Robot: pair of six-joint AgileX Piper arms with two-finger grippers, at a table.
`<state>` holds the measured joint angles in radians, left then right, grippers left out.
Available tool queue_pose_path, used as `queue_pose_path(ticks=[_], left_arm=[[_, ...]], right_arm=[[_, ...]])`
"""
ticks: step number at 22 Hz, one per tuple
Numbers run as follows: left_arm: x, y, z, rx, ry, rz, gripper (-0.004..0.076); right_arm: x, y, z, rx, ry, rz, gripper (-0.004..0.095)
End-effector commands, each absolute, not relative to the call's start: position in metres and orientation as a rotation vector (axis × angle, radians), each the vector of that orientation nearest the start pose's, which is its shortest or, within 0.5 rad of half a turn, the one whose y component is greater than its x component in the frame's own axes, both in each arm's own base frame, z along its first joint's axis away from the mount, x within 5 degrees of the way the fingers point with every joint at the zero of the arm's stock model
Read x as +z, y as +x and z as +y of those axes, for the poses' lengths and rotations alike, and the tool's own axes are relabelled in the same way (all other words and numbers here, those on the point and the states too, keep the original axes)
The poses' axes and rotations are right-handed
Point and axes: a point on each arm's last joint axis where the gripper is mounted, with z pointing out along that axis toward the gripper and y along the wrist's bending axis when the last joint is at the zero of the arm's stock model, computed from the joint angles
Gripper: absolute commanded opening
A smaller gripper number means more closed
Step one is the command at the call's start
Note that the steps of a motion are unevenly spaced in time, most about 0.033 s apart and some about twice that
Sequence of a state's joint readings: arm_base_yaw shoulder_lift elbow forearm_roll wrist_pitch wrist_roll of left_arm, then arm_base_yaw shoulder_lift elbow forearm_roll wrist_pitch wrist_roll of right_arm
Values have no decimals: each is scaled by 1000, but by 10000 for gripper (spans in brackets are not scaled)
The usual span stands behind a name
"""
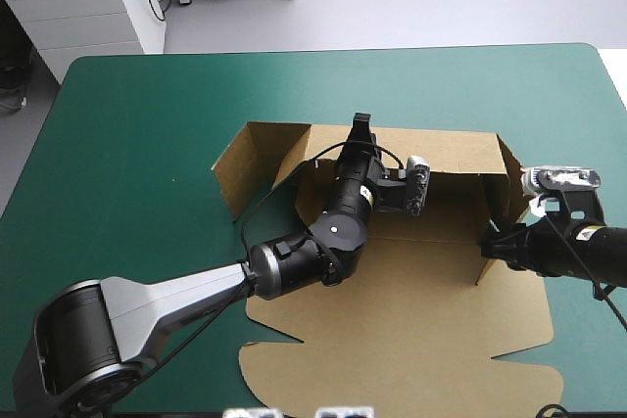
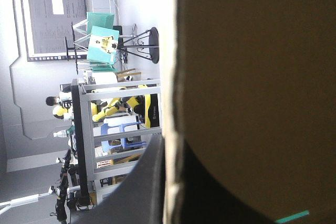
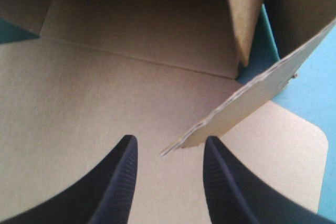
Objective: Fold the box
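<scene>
The brown box (image 1: 411, 320) lies in the middle of the teal-green table, its back wall (image 1: 451, 152) raised and its lid flat toward the front. My left gripper (image 1: 361, 130) reaches over the top edge of the back wall. In the left wrist view that board edge (image 2: 169, 77) runs between the black fingers (image 2: 149, 182), which are shut on it. My right gripper (image 1: 487, 245) is well above the table at the box's right side wall (image 1: 509, 193). It is open (image 3: 169, 142), and the corner of the tilted side flap (image 3: 247, 98) hangs just ahead of the gap.
A side flap (image 1: 245, 168) stands up at the box's left end. Bare teal-green cover (image 1: 127, 163) stretches to the left of the box, with a narrower strip on the right. A white cabinet (image 1: 88, 7) stands beyond the far left corner.
</scene>
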<state>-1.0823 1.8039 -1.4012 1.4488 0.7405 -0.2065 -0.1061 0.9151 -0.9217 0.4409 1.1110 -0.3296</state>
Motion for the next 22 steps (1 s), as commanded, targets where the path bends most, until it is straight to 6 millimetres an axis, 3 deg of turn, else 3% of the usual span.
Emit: queue_pose_path(ticks=[1, 6, 8, 9, 10, 22], left_arm=[[336, 241, -325, 813, 1444, 1193, -8], [336, 241, -325, 814, 1444, 1193, -8], [336, 241, -325, 822, 1452, 1186, -8], [336, 241, -325, 817, 1443, 1195, -8], [336, 241, -325, 819, 1442, 1196, -8], [336, 241, -325, 820, 1442, 1195, -8]], right_arm=[[356, 167, 14, 395, -20, 2382, 383], [346, 185, 4, 290, 45, 2404, 337], [341, 193, 2, 274, 46, 2423, 169], [338, 196, 2, 274, 48, 2438, 17], [336, 199, 1, 267, 48, 2440, -9], [337, 204, 0, 255, 55, 2412, -8]])
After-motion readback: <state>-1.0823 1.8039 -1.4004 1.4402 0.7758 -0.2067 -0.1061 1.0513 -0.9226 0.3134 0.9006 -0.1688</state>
